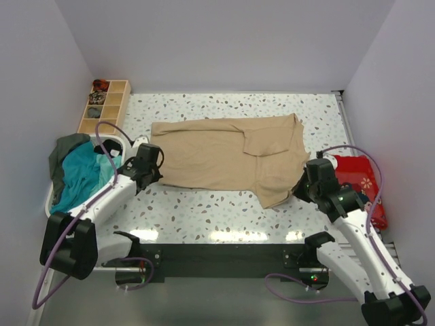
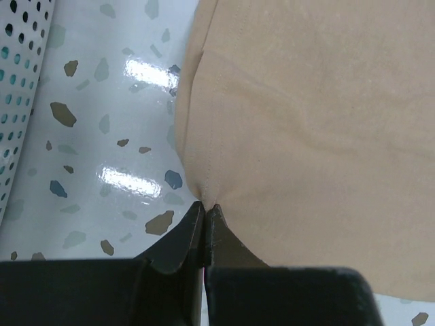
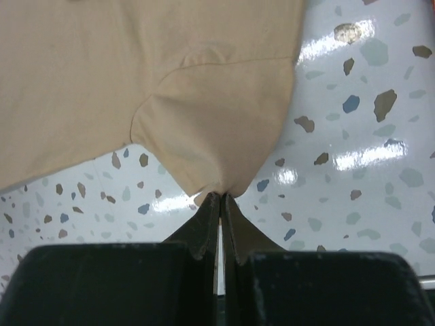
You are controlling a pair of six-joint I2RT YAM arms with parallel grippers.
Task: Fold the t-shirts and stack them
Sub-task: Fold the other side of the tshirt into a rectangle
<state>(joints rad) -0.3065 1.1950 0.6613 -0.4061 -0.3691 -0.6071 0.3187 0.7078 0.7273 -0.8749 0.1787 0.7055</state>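
My left fingers [image 2: 178, 244] pinch one edge of the beige t-shirt [image 1: 217, 153] — my right fingers [image 3: 239, 234] pinch a corner of it — and it lies spread on the speckled bench [image 1: 204, 210].

Overhead rear view; wrist views close on t-shirt [image 1: 211, 153].

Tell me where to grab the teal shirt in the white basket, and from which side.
Probably pinch a raised fold near the middle of the teal shirt, coming straight down. It lies crumpled in the basket, whose walls block a sideways approach, and the dark grey-green shirt covers its far edge.
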